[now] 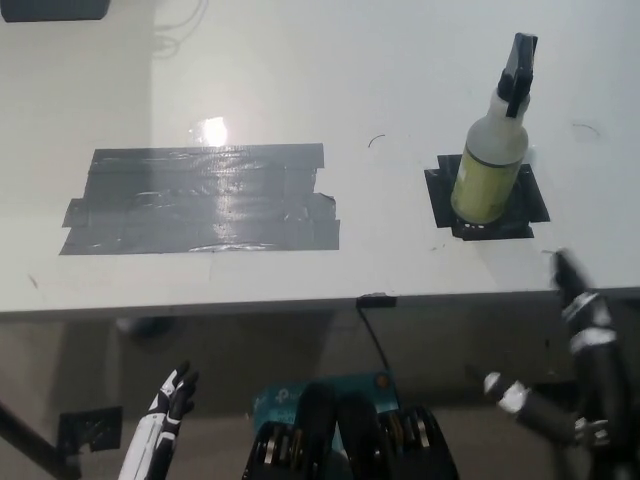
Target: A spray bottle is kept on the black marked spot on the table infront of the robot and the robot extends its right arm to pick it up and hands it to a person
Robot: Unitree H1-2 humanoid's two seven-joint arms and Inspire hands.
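Standing upright on a small square of black tape [440,192], the spray bottle [491,160] sits on the white desk [300,80] just ahead of the black right hand [580,300] and slightly to its left, apart from it and untouched. Its body is translucent white with a yellowish-green liquid filling most of it, clear space showing only near the shoulder, and a black trigger head [520,65] tops the neck. The right hand rises at the near edge of the desk, fingers apart and pointing up toward the bottle, holding nothing; part of it is blurred, so finer detail cannot be made out.

Farther to the left of that hand, well apart from the bottle, a large patch of overlapping dark grey tape strips [205,200] lies flat on the desk, with a bright glare from a light on its far edge. The white left hand [172,395] hangs low below the desk's near edge, far to the left, fingers loosely spread and empty. A black cable [375,335] runs down from the desk edge between the two hands.
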